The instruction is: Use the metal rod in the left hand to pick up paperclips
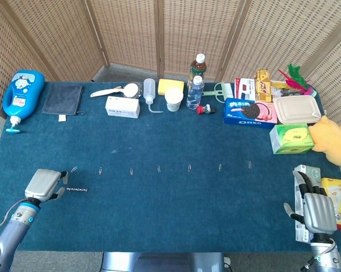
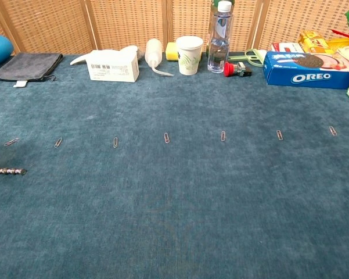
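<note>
Left hand fingers spread, empty, beside rod on table; clumsy grasp risks rolling rod into paperclips.

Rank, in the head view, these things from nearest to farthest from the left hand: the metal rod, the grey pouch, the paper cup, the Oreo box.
Measured from the left hand:
1. Metal rod: lying on the cloth just beside the hand, toward the middle.
2. Grey pouch: far-left part of the table.
3. Paper cup: back row, near the centre.
4. Oreo box: back right.
</note>
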Controlling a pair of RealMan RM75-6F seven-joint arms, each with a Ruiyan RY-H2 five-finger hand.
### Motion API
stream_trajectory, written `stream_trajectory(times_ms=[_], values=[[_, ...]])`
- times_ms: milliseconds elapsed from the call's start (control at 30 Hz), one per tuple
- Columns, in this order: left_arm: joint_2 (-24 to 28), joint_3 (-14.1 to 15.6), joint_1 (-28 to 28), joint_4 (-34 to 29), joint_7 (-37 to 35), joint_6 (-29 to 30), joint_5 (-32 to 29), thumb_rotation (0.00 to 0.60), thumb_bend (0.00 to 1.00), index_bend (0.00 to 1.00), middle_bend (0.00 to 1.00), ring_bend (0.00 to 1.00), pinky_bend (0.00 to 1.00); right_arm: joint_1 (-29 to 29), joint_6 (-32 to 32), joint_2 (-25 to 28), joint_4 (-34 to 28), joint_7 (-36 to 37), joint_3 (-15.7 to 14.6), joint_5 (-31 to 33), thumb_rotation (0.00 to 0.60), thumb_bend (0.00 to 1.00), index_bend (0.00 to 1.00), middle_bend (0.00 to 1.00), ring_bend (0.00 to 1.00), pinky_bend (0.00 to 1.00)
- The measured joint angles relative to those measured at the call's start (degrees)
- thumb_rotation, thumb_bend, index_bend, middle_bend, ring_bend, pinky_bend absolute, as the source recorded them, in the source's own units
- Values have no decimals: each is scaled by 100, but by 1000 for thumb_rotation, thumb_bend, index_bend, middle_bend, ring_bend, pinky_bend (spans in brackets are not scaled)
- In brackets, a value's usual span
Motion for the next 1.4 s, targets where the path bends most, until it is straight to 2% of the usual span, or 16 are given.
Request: stream_trajectory(times_ms=[1400], values=[[-325,130,-243,188,309,-211,-257,600,621,483,1000,1000,1000,-112,96,15,66,123,1,37,600,274,102,168,146,258]])
